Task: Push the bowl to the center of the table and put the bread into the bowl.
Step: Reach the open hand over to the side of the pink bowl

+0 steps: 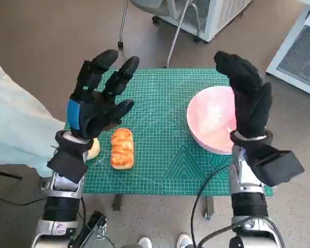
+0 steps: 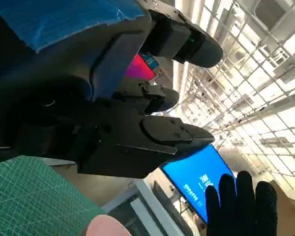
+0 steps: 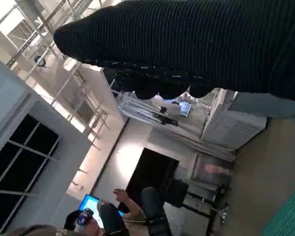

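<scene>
Black left robot hand with blue tape, knit-gloved right robot hand, pale forearms, black cables

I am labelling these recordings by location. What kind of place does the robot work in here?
Probably a robotics lab or workshop: a green cutting mat covers the small table, a white equipment cabinet stands behind, and a blue screen glows under a high framed ceiling.

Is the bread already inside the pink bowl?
No. The bread lies on the green mat, apart from the pink bowl.
</scene>
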